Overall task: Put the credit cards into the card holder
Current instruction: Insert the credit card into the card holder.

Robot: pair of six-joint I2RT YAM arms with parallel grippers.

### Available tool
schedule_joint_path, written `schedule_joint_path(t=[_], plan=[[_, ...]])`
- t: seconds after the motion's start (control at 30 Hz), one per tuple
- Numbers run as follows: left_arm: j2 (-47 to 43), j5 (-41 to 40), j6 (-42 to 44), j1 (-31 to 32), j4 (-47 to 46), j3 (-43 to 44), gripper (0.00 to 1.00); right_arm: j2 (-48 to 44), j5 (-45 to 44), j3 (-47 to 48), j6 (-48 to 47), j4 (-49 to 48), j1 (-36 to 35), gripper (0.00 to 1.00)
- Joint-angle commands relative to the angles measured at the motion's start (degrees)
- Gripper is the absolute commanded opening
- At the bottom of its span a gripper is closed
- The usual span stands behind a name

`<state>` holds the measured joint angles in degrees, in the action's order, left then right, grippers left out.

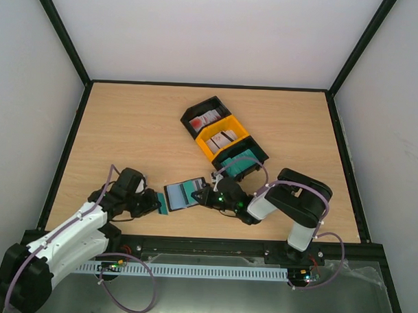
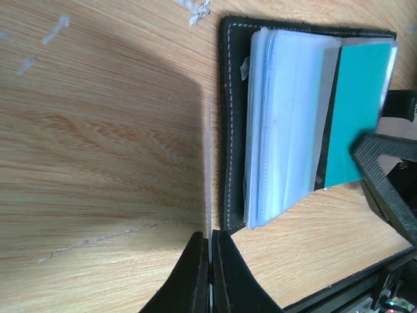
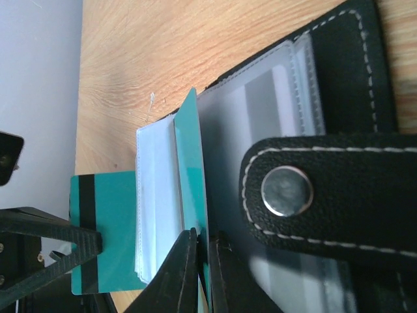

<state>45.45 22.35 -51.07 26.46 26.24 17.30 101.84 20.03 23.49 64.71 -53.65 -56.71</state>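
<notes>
Wooden bench (image 1: 127,126) carried the card holder (image 1: 184,193), laid open near its front edge between both pincers. A teal credit card (image 3: 189,169) was loosely held in the right pincer (image 3: 202,238) at the clear sleeves. A second card (image 3: 117,222) was clamped in the left pincer (image 2: 210,238). The cards were judged thin, stiff and slick, best gripped by a short edge.

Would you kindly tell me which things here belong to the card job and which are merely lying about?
Job: card holder; teal card in right gripper; striped teal card in left gripper; spare cards.
Lying about: yellow tray; two black trays.
</notes>
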Motion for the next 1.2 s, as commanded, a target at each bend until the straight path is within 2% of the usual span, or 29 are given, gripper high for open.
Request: schedule_joint_path(t=[0.0,0.47,0.67,0.83,0.93,1.07,1.17], plan=[[-1.1,-2.5,-1.5,0.8,4.2,3.0,0.03,1.4,1.4,1.3,-1.0,2.8,-0.5,0.07],[3.2,-0.2,-0.1,2.4,-1.9,3.1,0.03,3.3,5.4,3.8,-1.2,4.4,-0.7,0.11],[4.9,0.2,0.3,3.1,-3.8,2.5,0.03,2.2,5.1,7.2,-4.4,12.5,-1.5,0.1],[5.5,0.4,0.9,3.2,-4.3,2.5,0.03,3.1,5.1,9.4,-5.7,15.5,-2.6,0.14],[5.5,0.4,1.1,3.2,-4.1,2.5,0.03,1.2,2.5,10.2,-6.8,19.8,-2.8,0.19],[5.3,0.2,1.3,3.2,-4.1,2.3,0.03,-2.6,-1.9,11.5,-9.3,27.0,-2.8,0.33],[5.8,0.3,1.7,3.2,-4.3,2.5,0.03,-3.5,-3.3,12.5,-10.7,30.5,-2.8,0.38]])
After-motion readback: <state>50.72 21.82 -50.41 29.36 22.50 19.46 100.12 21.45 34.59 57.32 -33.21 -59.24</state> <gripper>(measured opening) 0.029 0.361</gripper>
